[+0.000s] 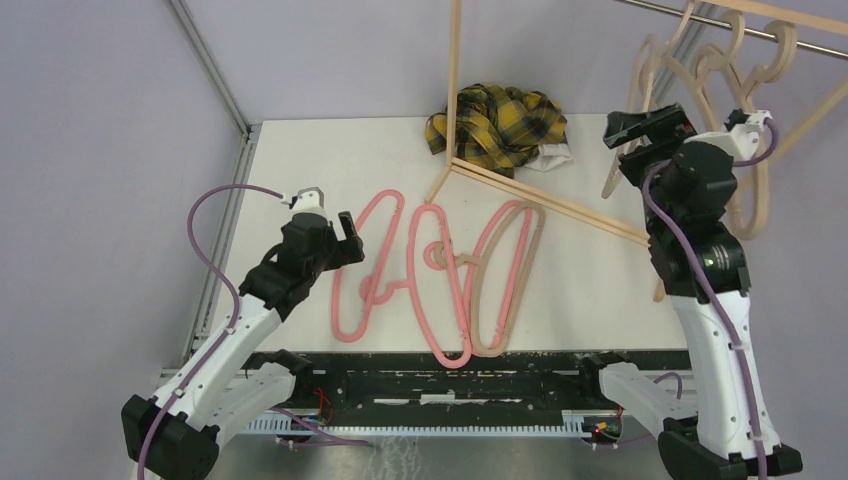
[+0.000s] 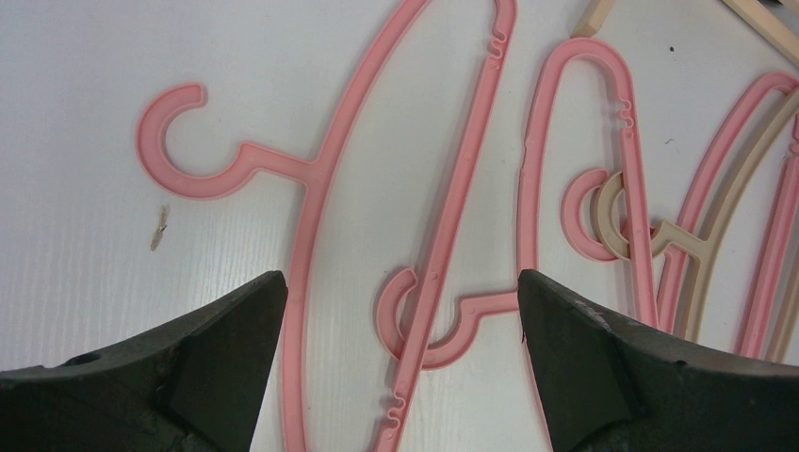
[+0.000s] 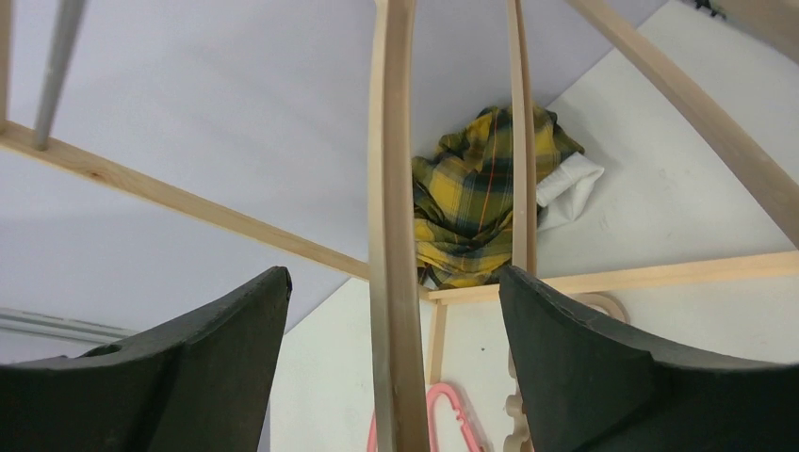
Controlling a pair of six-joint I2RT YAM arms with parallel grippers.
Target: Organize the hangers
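My left hand (image 2: 400, 282) hangs spread wide and empty, just above the pink hangers (image 2: 443, 217). They lie flat on the bench (image 2: 85, 113), with one tan hanger (image 2: 702, 245) overlapping them. More tan hangers (image 1: 735, 60) hang on the rack (image 1: 456, 80). My right hand (image 1: 640, 128) is released, with its fingers clear on either side of one hanging tan arm.

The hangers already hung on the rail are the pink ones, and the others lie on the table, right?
No. The hangers on the rail are tan, not pink; the top external view shows it on the rail. The other hangers, pink and tan, do lie on the table.
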